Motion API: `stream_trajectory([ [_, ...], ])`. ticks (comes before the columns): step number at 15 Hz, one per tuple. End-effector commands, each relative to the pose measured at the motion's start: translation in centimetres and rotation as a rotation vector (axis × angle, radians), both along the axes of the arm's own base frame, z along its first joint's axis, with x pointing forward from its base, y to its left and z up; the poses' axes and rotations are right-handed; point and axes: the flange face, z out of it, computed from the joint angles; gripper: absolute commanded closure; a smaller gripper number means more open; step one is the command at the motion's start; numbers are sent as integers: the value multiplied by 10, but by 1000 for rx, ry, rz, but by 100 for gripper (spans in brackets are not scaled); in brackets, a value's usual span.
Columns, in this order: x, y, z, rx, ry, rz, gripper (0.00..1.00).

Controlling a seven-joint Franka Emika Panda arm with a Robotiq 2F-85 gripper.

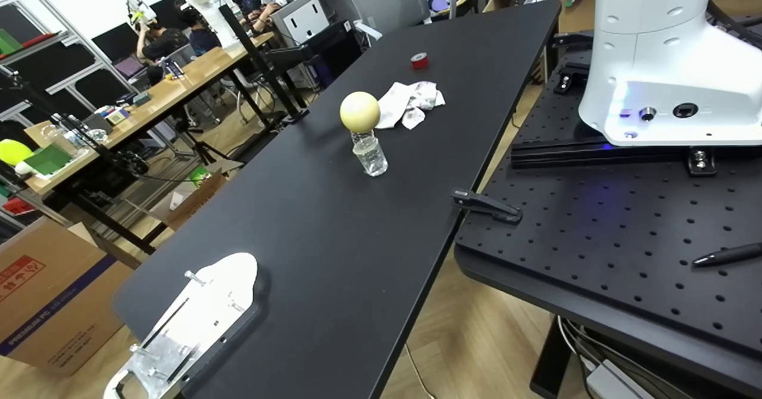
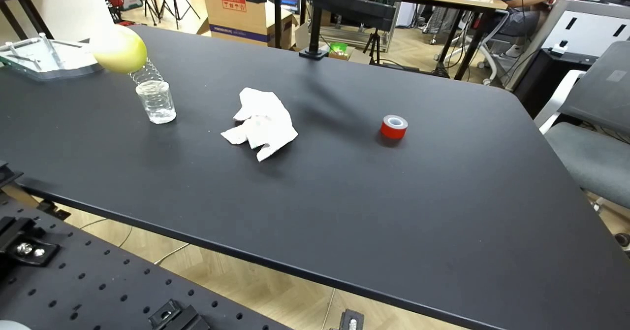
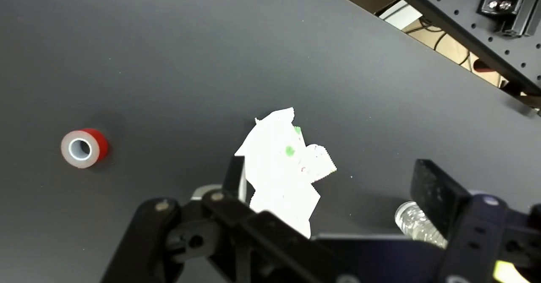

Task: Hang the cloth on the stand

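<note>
Overshooting that crumpled white cloth (image 3: 279, 160), those parted black fingers (image 3: 435, 192) could topple the clear bottle (image 3: 417, 224) at wrist-view four o'clock

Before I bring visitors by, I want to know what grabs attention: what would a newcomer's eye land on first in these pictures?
Probably the yellow ball, perched on a clear container on the dark table. Next, the crumpled white cloth, lying between that container and a red tape roll in both exterior views. In the wrist view, the open tool looms dark in the foreground.
</note>
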Motion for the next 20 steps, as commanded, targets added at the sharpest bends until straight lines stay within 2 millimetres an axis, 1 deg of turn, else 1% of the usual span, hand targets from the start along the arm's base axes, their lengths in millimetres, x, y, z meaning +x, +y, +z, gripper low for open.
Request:
stream_trajectory([
  [1,0,0,1,0,2,0,0],
  [3,7,0,-6,4,-65,-21,0],
  [5,18,1,-21,7,-143,-51,0],
  [9,35,9,-66,58,-237,-151,0],
  [13,46,22,-110,121,-234,-378,0],
  [16,46,26,-143,106,-215,-523,0],
  [20,48,25,-181,71,-237,-634,0],
])
